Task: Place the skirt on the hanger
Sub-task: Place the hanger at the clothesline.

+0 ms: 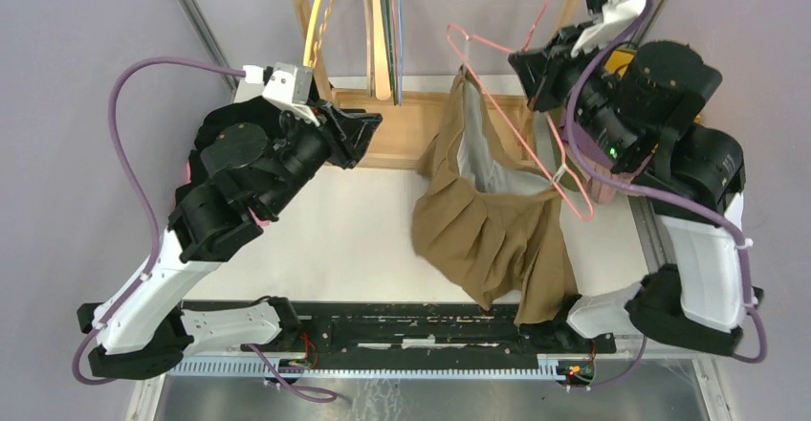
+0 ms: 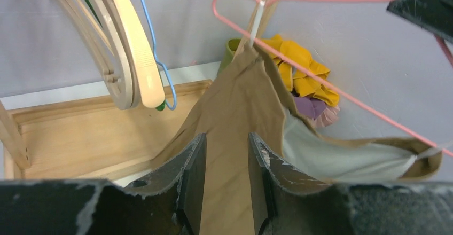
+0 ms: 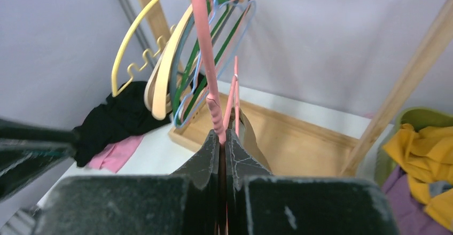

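Note:
A brown pleated skirt (image 1: 488, 220) with a pale lining hangs from a pink wire hanger (image 1: 478, 41), one waist corner fixed near the hanger's left end by a white clip (image 2: 256, 21). Its hem hangs clear of the table. My right gripper (image 1: 526, 67) is raised at the back right and shut on the hanger's neck (image 3: 207, 59). My left gripper (image 1: 371, 139) stands open just left of the skirt and apart from it. In the left wrist view the skirt (image 2: 240, 101) shows beyond the gap between the fingers (image 2: 195, 160), and nothing lies between them.
A wooden rack (image 1: 411, 129) at the back carries several hangers (image 1: 383, 29). Yellow and purple clothes (image 2: 304, 69) lie in a green basket (image 3: 422, 120) at the back right. Black and pink garments (image 3: 115, 123) lie at the back left.

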Controlling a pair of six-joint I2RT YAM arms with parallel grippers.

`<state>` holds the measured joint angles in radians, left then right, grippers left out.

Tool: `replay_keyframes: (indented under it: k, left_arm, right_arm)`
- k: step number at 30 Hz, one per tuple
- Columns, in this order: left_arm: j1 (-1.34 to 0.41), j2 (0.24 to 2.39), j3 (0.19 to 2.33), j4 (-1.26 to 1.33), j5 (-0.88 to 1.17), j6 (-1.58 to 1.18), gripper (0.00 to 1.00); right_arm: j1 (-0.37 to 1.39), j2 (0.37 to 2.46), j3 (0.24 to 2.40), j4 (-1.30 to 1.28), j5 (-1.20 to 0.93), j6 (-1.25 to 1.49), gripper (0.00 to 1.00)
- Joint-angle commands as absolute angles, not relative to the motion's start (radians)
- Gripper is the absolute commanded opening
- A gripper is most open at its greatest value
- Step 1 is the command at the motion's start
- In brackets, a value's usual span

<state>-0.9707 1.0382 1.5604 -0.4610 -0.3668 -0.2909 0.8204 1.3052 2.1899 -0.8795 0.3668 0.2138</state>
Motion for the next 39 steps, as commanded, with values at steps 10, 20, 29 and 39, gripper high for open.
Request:
replay_keyframes:
  k: [10, 20, 29, 39]
  left_arm:
    - [-0.972, 1.023, 1.574, -0.575, -0.399, -0.315, 0.40]
    - [-0.972, 1.071, 1.551, -0.563, -0.374, -0.287, 0.39]
    - [-0.971, 1.072, 1.459, -0.491, -0.356, -0.279, 0.37]
    - [-0.972, 1.075, 1.399, -0.457, -0.364, -0.275, 0.36]
  right_arm:
    - [0.627, 1.555, 2.519, -0.741, 0.360, 0.201, 0.01]
    - [0.486, 1.752, 2.621, -0.507, 0.218, 0.308, 0.01]
    - [0.367, 1.896, 2.628, -0.229, 0.124, 0.451, 0.01]
    - [0.292, 2.013, 2.624, -0.125, 0.081, 0.540, 0.01]
